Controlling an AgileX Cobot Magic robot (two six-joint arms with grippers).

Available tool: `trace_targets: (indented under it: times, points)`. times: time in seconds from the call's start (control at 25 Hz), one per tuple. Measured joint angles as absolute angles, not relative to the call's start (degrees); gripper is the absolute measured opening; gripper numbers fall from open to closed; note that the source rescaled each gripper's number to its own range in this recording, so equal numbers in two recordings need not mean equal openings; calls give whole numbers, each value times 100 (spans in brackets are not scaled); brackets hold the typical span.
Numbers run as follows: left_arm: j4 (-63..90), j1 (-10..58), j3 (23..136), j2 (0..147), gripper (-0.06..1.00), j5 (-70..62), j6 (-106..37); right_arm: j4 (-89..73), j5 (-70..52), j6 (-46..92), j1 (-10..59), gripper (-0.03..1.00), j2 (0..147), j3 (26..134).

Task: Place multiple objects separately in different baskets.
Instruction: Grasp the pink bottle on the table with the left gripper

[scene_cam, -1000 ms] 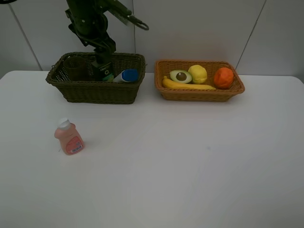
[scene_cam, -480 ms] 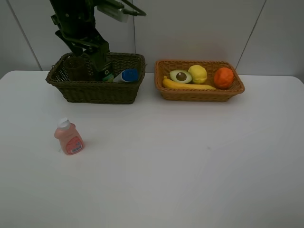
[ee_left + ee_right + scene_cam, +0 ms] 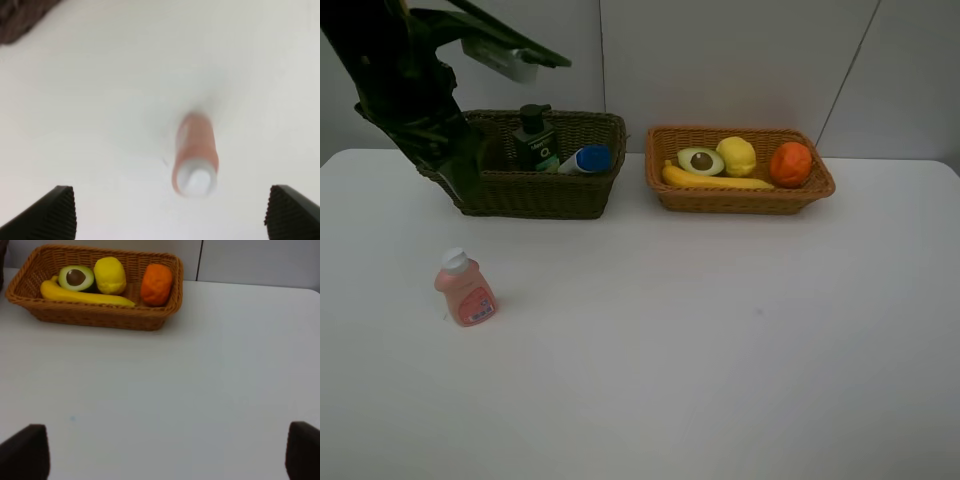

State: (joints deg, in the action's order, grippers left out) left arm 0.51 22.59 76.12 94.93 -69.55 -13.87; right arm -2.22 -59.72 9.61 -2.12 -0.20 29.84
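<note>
One item outstanding: pink bottle (image 3: 195, 155) on worktop (image 3: 100, 100), below left tool (image 3: 170, 210), wide open, empty. Next: descend, grasp, carry to dark basket (image 3: 535, 190).

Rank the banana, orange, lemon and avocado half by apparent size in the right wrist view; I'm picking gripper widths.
1. banana, clearly longest.
2. orange, lemon and avocado half look much alike, so I won't rank them.

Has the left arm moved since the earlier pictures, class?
Yes. The left arm has swung leftward, off the dark basket and out over its left end, uncovering the green pump bottle inside.
</note>
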Motion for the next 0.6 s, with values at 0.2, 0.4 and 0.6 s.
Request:
trace_targets:
  times: [0.2, 0.4, 0.6]
  points:
    - [54, 2259, 6881, 9115, 100, -6816, -1387, -222, -5972, 961, -212, 100, -20, 2984]
    - [202, 2259, 6237, 9088, 100, -6339, -1593, -222, -5972, 961, -212, 100, -20, 2984]
    - [250, 2259, 5694, 9088, 100, -5562, -2293, -222, -5972, 961, -212, 100, -20, 2984]
